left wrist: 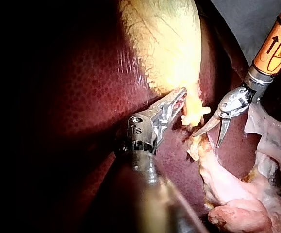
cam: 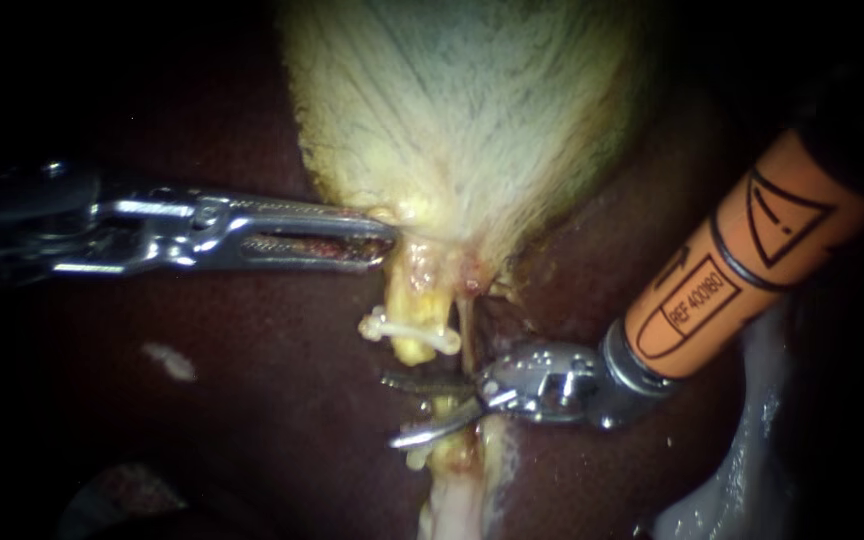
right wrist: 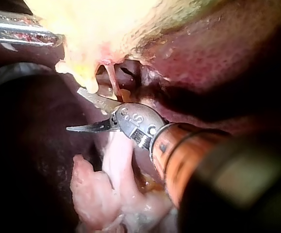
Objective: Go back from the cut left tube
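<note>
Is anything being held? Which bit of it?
The left instrument holds the gallbladder by its narrow lower edge, just above the clip. The right instrument has its jaws open and holds nothing.

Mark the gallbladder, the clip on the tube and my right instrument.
gallbladder (cam: 472,110), endoscope view, middle of its pale body.
clip (cam: 410,331), endoscope view, middle of its white bar.
right instrument (cam: 389,410), endoscope view, midway between its open blade tips.
</note>
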`<state>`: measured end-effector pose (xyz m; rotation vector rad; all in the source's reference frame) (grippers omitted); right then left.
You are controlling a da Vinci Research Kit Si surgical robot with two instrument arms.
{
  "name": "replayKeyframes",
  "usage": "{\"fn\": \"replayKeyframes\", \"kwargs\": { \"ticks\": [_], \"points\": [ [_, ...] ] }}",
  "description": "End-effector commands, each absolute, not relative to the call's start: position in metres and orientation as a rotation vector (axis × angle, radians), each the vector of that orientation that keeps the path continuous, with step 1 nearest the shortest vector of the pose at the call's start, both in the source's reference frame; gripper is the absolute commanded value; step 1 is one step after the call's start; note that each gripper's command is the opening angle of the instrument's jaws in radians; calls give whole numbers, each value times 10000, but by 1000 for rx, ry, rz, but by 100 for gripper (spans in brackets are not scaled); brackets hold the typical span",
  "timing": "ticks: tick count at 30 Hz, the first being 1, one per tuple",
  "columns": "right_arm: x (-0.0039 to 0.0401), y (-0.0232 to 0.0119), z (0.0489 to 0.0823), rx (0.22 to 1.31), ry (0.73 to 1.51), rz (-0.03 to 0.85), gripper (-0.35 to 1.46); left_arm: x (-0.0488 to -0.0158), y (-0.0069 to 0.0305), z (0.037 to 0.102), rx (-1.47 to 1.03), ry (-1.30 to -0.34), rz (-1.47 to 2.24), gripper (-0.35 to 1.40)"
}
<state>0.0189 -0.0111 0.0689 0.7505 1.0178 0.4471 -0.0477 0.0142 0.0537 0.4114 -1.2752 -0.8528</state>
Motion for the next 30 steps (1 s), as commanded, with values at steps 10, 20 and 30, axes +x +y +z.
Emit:
{"fn": "replayKeyframes", "kwargs": {
  "ticks": [10,20,30],
  "points": [
    [131,-96,670,685,1051,392,111,-477,142,538,412,-1275,-853,-35],
    [97,-49,655,398,1096,259,143,-478,142,538,411,-1275,-853,-35],
    [76,-25,639,290,1134,207,143,-478,142,537,411,-1275,-853,-35]
  ]
}}
